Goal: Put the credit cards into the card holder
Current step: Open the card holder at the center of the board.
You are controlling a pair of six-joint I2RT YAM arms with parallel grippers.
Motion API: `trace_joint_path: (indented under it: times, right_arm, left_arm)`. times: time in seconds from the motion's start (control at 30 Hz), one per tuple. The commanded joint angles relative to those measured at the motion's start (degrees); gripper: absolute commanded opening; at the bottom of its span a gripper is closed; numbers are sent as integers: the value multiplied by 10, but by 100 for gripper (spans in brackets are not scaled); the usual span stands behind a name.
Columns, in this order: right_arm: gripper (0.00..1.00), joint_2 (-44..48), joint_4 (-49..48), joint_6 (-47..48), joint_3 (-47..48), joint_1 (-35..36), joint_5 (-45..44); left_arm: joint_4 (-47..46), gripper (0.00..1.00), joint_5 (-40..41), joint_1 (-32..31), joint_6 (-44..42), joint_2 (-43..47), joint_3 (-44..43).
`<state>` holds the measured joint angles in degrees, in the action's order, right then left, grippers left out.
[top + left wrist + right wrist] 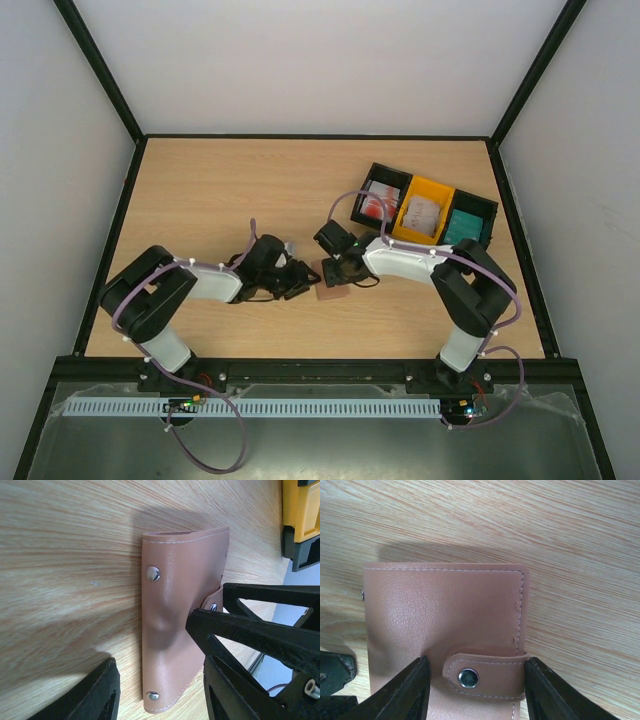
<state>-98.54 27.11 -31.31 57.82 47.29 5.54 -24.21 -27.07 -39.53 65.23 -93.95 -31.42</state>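
Right gripper point(475, 680) flanks the card holder point(445, 610) strap point(495, 667), seemingly hidden overhead.

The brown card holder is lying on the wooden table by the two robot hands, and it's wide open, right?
Not quite. The card holder does lie on the wooden table by the left gripper and the right gripper, but it is folded shut, not wide open. Its strap with the snap reaches over the edge. The right wrist view shows this best.

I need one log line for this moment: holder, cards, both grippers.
holder: closed, on table | cards: in trays | left gripper: open, astride holder | right gripper: open, astride strap
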Motion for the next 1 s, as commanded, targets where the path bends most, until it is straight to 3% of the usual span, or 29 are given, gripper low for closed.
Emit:
trace_joint_path:
  times: [0.0, 0.17, 0.47, 0.6, 0.83, 0.97]
  right_arm:
    - [48, -23, 31, -8, 23, 6, -35]
    - [43, -32, 35, -12, 28, 10, -53]
    - [40, -22, -9, -21, 8, 10, 37]
    - [39, -18, -15, -26, 7, 10, 47]
    - [42, -19, 40, -28, 23, 12, -48]
    - [43, -18, 73, -33, 33, 17, -106]
  left_arm:
    - [-17, 47, -7, -2, -1, -20, 4]
    - [-13, 43, -14, -2, -8, -45, -3]
    - [-23, 41, -17, -3, -14, -71, -8]
    - [-13, 30, -6, -3, -20, -77, -12]
    - [28, 5, 9, -2, -42, -74, -11]
    - [40, 2, 21, 0, -40, -74, -8]
